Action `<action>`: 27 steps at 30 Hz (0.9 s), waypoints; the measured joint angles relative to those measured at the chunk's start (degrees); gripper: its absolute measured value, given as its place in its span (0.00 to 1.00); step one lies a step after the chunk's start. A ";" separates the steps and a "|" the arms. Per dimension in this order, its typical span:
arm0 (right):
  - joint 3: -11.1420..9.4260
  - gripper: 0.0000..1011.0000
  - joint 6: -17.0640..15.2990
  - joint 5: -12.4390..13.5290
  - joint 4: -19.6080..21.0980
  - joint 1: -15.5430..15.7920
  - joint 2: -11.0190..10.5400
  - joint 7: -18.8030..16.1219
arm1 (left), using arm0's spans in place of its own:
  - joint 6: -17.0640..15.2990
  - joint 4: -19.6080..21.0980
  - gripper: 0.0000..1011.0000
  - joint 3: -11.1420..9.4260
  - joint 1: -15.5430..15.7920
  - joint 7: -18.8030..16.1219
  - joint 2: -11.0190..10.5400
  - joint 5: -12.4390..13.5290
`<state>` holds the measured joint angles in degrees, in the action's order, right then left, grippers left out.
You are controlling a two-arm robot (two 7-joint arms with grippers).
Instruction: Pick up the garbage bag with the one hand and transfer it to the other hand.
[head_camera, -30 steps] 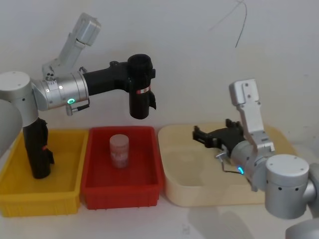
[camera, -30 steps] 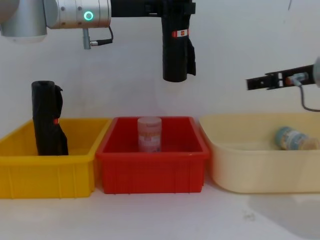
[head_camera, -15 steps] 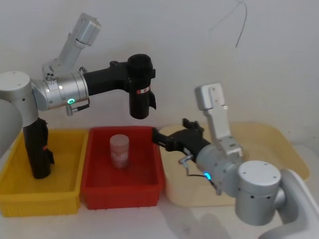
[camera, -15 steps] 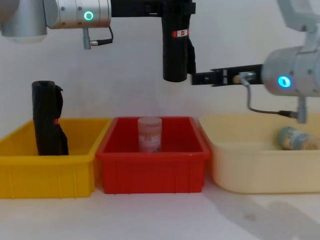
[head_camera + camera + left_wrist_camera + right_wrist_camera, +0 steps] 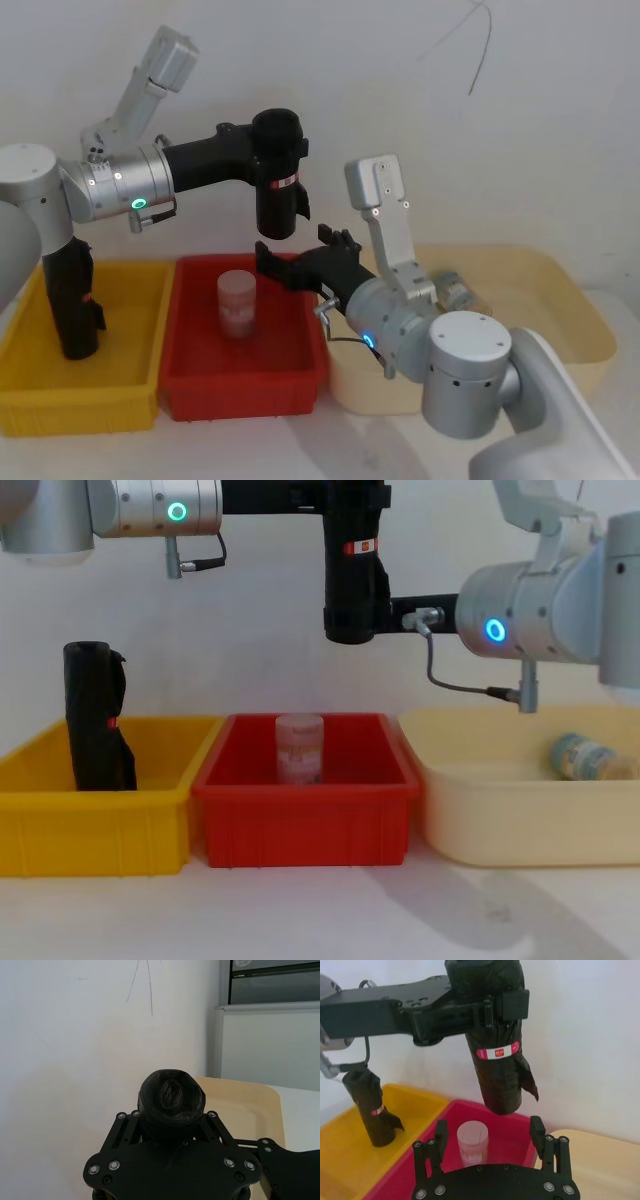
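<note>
The garbage bag (image 5: 277, 200), a black roll with a red-and-white label band, hangs upright in the air above the red bin (image 5: 190, 375). My left gripper (image 5: 277, 160), on the green-ringed arm, is shut on its upper part (image 5: 350, 590). My right gripper (image 5: 292, 262), on the blue-ringed arm, is open and reaches in from the right. In the right wrist view its two fingers (image 5: 441, 1135) stand wide apart just short of the roll's lower end (image 5: 497, 1080), not touching it. The left wrist view looks down on the roll's top (image 5: 171, 1095).
A second black roll (image 5: 72, 300) stands in the yellow bin (image 5: 80, 405) on the left. A translucent pink jar (image 5: 238, 302) stands in the red bin below the held roll. The cream tub (image 5: 500, 820) on the right holds a small bottle (image 5: 585, 758). A white wall is close behind.
My right arm swung left from over the cream tub to the held roll's lower end, its gripper still open. The left arm and the roll stayed put.
</note>
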<state>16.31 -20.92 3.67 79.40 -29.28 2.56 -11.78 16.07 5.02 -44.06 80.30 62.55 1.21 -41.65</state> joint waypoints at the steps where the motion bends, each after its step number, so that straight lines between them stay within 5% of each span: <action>1: 0.00 0.99 0.17 0.01 -0.25 -0.15 0.18 0.21 | 0.00 0.00 0.37 0.00 0.00 0.00 0.00 0.00; 27: -0.53 0.99 3.76 0.19 -8.21 -5.95 4.23 5.01 | -0.01 0.00 0.37 0.00 -0.01 -0.01 0.00 0.01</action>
<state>15.78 -17.16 3.86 71.19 -35.22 6.79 -6.76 16.06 5.02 -44.07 80.29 62.54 1.21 -41.63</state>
